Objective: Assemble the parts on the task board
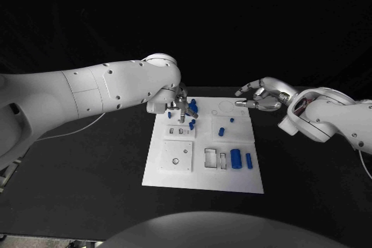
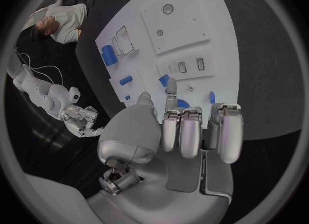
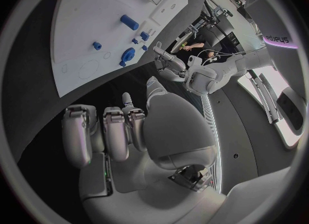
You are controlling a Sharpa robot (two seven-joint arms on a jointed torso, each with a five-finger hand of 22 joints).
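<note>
Nearest the camera, the task board [image 1: 203, 175] lies mid-desk [image 1: 93, 183], several blue parts [image 1: 235, 156] loose on it, so assembly looks barely begun. Left robot hand [image 1: 180, 104] hovers over its far end; its grasp is unclear. Right robot hand [image 1: 262, 96] curls empty beyond the far corner.

We found almost nothing legible. In the right wrist view, a few pale letters [image 3: 278, 40] stood on a dark panel in the room at about two o'clock of the circle, too small and bent for us to read with certainty. We read no writing on the task board [image 1: 203, 179] or its parts.
</note>
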